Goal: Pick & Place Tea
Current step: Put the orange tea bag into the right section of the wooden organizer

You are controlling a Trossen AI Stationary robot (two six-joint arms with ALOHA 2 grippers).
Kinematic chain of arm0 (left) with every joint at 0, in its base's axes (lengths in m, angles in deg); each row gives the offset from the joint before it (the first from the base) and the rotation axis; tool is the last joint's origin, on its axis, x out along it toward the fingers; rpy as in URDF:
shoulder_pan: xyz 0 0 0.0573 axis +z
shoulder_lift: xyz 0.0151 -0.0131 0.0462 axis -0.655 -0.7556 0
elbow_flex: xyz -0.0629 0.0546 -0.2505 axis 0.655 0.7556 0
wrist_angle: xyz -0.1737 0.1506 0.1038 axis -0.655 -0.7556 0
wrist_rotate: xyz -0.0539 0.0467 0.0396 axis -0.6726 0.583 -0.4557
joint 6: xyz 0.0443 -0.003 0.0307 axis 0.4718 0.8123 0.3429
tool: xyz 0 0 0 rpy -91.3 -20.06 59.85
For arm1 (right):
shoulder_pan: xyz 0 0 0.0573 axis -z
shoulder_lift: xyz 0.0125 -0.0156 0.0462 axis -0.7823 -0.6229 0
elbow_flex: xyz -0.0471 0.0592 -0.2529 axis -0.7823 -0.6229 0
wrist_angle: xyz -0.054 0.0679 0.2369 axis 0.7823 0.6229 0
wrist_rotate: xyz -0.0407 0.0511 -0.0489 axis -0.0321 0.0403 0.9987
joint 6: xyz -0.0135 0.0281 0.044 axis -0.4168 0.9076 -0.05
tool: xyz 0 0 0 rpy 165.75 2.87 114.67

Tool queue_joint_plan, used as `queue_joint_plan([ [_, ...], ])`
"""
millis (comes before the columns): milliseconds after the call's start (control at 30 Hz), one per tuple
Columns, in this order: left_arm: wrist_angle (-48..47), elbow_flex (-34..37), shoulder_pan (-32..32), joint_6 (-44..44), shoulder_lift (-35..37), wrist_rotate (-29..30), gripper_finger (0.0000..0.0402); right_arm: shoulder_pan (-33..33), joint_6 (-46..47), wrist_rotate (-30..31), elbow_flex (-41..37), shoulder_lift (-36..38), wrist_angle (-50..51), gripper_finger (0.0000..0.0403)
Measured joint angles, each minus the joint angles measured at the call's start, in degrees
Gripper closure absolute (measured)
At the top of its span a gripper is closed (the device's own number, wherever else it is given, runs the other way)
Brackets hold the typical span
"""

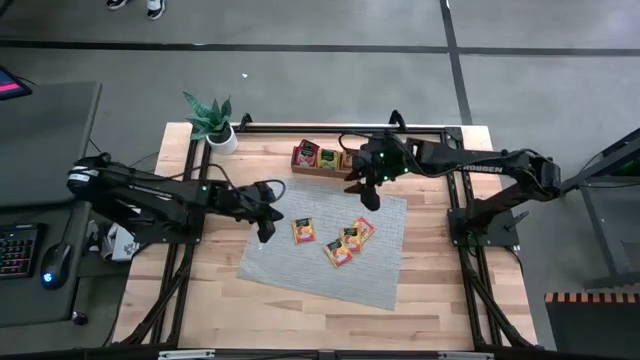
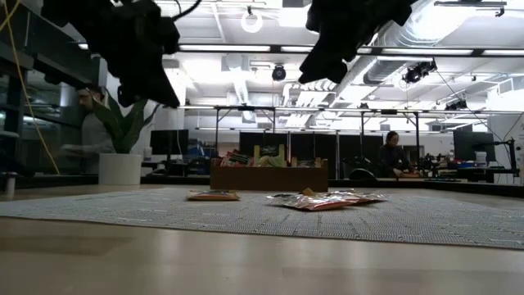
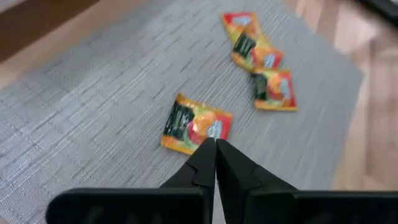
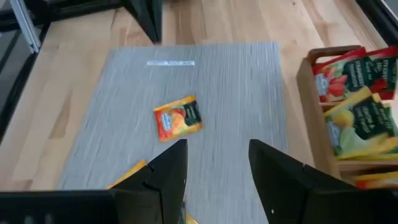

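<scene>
One orange tea sachet (image 1: pixel 303 230) lies flat on the grey woven mat (image 1: pixel 330 275). A cluster of three more (image 1: pixel 350 240) lies to its right. Further sachets (image 4: pixel 348 74) stand in the wooden tray (image 1: pixel 320 174) at the mat's far edge. My left gripper (image 1: pixel 266 228) hangs shut and empty above the mat's left part. In the left wrist view its tips (image 3: pixel 215 146) show just short of the single sachet (image 3: pixel 196 124). My right gripper (image 1: pixel 368 197) hangs open and empty over the mat's far part, beside the tray. In the low view both grippers are well above the table.
A potted plant (image 1: pixel 215 125) stands at the table's far left corner. A black frame rail (image 1: pixel 340 128) runs behind the tray. Bare mat lies toward the near edge, and bare wood (image 1: pixel 200 290) lies left of it. People sit in the room beyond the table (image 2: pixel 393 156).
</scene>
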Motion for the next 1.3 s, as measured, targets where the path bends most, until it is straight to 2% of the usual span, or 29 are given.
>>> queue_joint_plan([
  [233, 5.67, 0.02, -2.14, -0.25, -8.61, 1.57, 0.0398, -4.29, 3.13, 4.49, 0.0, -1.5, -1.09, 0.0235],
  [467, 13.13, 0.02, -2.0, -2.21, -16.26, 1.72, 0.0401, -7.38, 8.74, 5.03, 0.0, -6.23, -4.14, 0.0235],
  [633, 14.49, 0.02, -2.09, -3.2, -19.77, -0.9, 0.0401, -9.36, 10.7, 4.9, -0.07, -11.57, -8.15, 0.0236],
  [1033, 19.65, -0.02, -2.46, -4.52, -24.19, -3.01, 0.0401, -10.0, 13.02, 5.17, -0.09, -20.99, -17.36, 0.0235],
  [1300, 21.76, -0.04, -2.46, -4.54, -27.01, -4.75, 0.0401, -9.73, 12.6, 5.85, -0.09, -22.5, -19.58, 0.0235],
])
